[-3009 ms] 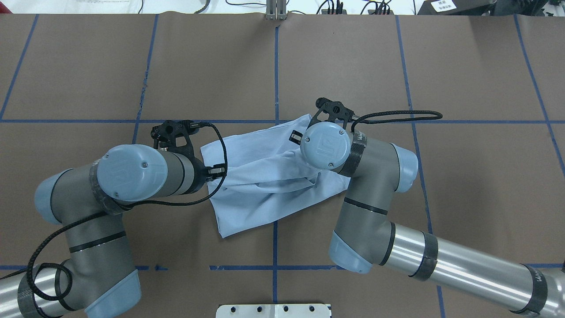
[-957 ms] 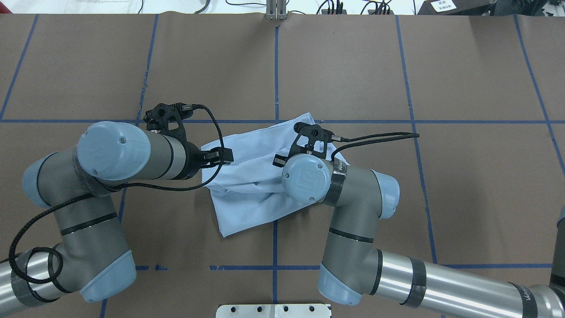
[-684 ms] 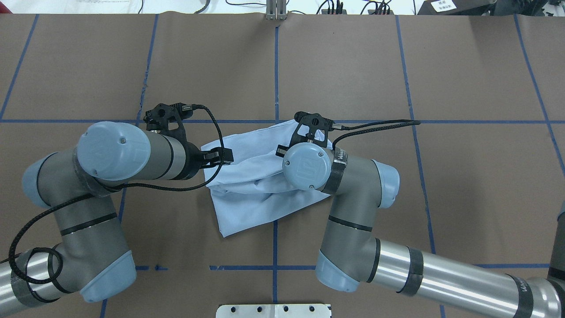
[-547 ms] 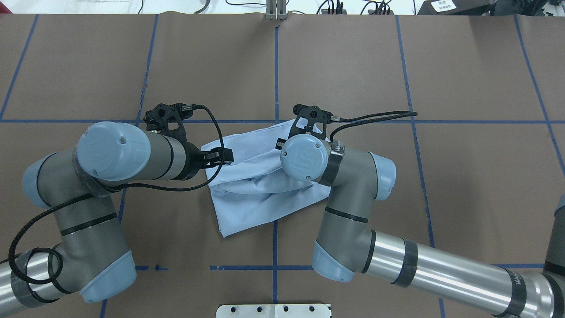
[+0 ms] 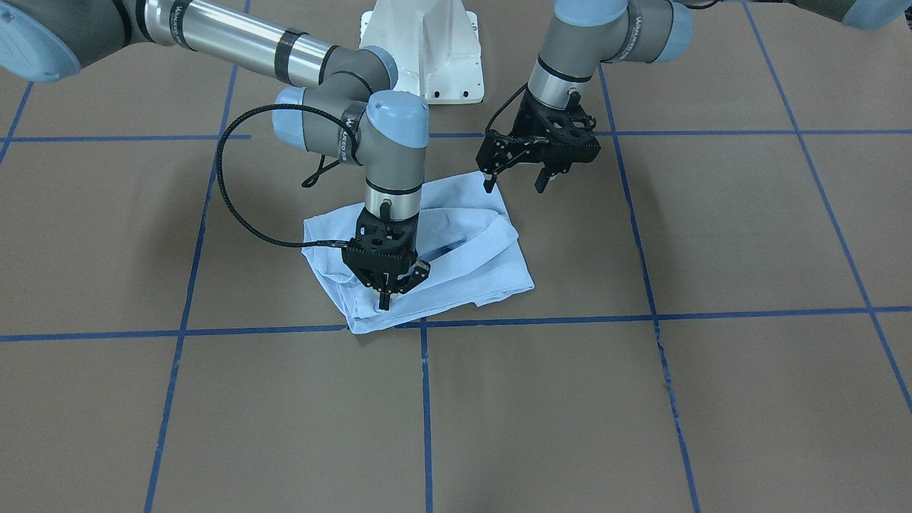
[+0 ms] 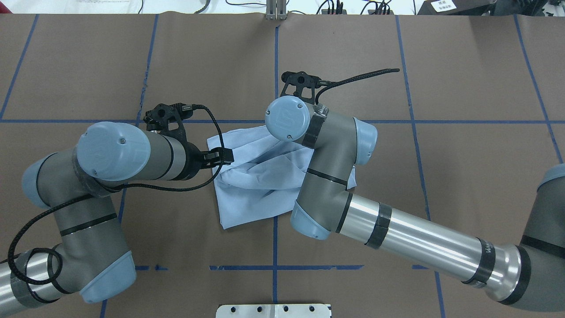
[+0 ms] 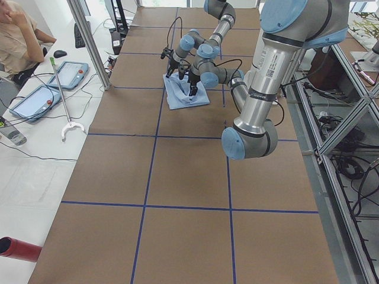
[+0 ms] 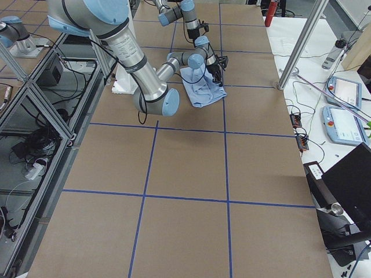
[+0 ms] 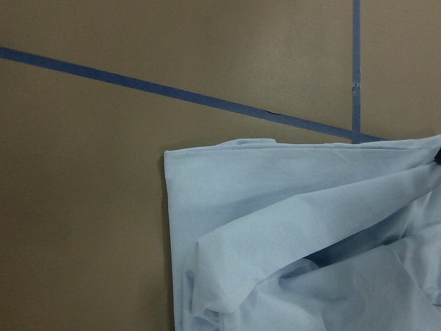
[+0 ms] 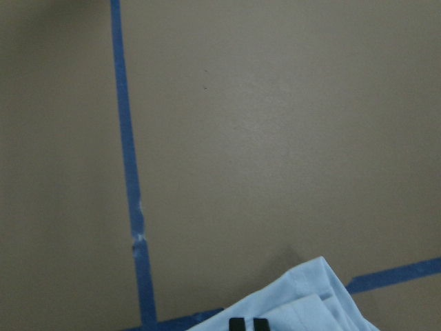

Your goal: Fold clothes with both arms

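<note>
My right gripper (image 5: 385,298) is pinched closed on the lower-left edge of the light blue T-shirt (image 5: 470,267). The shirt lies rumpled and part-folded at the centre of the front-facing frame, just above a blue tape line (image 5: 641,315) on the brown table (image 5: 712,413). My left gripper (image 5: 514,187) hangs with jaws spread wide at the shirt's upper-right corner, holding nothing.

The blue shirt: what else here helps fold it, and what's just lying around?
For the job:
T-shirt
right gripper, pinching it
left gripper, open at its edge

Just lying about, on the white side bench:
tablets
grabber stick
red tube
</note>
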Robot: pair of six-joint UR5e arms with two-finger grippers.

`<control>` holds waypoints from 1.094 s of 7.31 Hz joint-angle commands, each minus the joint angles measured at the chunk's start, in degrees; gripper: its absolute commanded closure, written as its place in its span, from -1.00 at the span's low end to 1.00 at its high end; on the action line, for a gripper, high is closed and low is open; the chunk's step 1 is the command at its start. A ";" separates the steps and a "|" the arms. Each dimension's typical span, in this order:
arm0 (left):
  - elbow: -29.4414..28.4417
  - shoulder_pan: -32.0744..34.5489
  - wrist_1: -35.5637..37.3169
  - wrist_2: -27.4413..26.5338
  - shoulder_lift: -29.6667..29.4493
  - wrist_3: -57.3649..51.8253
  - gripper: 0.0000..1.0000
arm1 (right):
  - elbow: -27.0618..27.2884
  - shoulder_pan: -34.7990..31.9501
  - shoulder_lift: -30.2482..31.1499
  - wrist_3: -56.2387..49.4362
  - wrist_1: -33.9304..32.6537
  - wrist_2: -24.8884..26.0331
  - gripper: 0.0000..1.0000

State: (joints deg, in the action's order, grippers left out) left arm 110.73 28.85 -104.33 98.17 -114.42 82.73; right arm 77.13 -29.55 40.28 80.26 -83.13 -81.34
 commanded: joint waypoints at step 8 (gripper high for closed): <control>-13.34 -0.90 -13.36 -0.18 -3.18 15.98 0.01 | 1.35 -5.87 -2.75 -3.00 -0.36 -14.82 -1.00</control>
State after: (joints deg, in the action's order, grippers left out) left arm 97.74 27.93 -117.25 98.00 -117.62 98.33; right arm 78.48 -35.46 37.50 77.26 -83.50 -96.13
